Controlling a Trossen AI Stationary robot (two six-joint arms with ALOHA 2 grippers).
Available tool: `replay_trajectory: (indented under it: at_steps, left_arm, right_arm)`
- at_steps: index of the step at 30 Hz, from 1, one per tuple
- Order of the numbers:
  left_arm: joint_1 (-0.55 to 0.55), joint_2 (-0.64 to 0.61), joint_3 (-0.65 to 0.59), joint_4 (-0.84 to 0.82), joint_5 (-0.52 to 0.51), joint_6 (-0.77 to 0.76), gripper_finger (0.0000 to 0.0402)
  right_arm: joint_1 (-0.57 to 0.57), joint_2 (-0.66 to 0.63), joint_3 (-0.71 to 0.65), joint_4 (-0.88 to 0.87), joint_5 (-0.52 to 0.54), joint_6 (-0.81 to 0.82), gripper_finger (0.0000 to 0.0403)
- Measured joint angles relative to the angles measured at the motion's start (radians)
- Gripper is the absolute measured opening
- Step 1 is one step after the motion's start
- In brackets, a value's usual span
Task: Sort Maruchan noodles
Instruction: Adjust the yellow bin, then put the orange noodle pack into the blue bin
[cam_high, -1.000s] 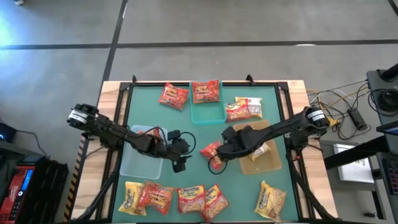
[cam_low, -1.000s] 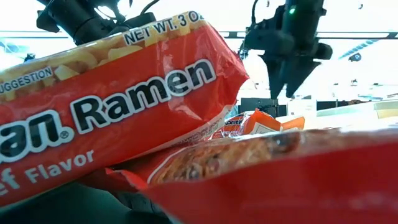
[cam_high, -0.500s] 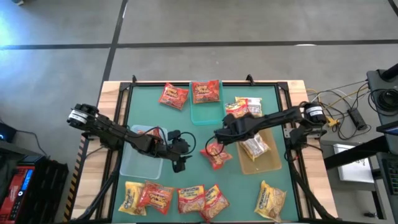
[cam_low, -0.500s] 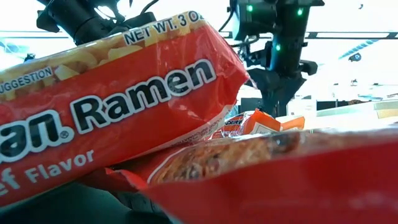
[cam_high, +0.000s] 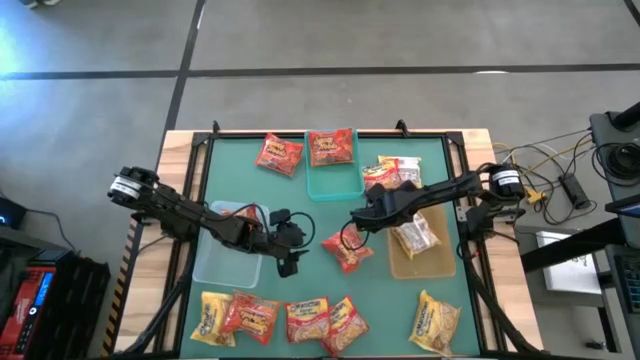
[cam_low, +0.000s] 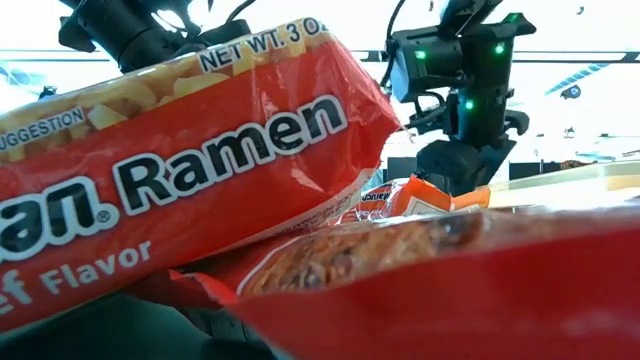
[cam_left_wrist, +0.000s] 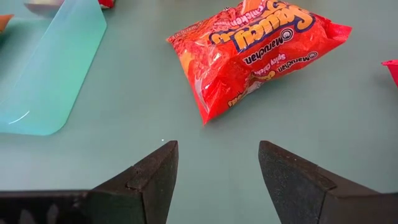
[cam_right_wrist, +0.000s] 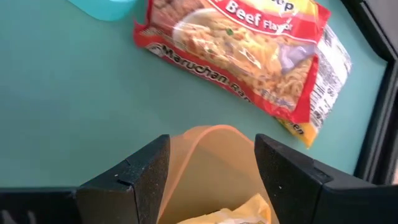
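Red and yellow Maruchan noodles packets lie about the green table. One red packet (cam_high: 348, 250) (cam_left_wrist: 255, 53) lies flat mid-table, a short way in front of my left gripper (cam_high: 289, 256) (cam_left_wrist: 217, 155), which stands open and empty. My right gripper (cam_high: 380, 208) (cam_right_wrist: 211, 155) hangs open and empty over the tan bin's far left corner (cam_right_wrist: 214, 140). Beyond it lies a beef packet partly on top of another packet. A packet (cam_high: 415, 236) lies in the tan bin, and another (cam_high: 331, 146) rests in the teal bin (cam_high: 335, 181).
Several packets (cam_high: 290, 318) line the near edge, and one (cam_high: 436, 320) lies near the right corner. A red packet (cam_high: 279, 154) lies at the far side. A clear bin (cam_high: 222, 262) sits under my left arm. Two packets (cam_low: 200, 180) fill most of the low view.
My right gripper has gone from above the mid-table red packet toward the table's far right, to the tan bin's far left corner, and has turned as it went. The red packet stays flat on the table. My left arm has kept still.
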Motion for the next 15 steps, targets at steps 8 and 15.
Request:
replay_trajectory:
  at_steps: [8,15]
  left_arm:
    - [0.0,0.0,0.0,0.0,0.0,0.016,0.0207]
    - [0.0,0.0,0.0,0.0,0.036,-0.011,0.0207]
  right_arm:
    - [0.004,-0.003,0.077,-0.042,-0.014,-0.013,0.0224]
    - [0.054,-0.003,0.133,0.069,-0.052,-0.073,0.0224]
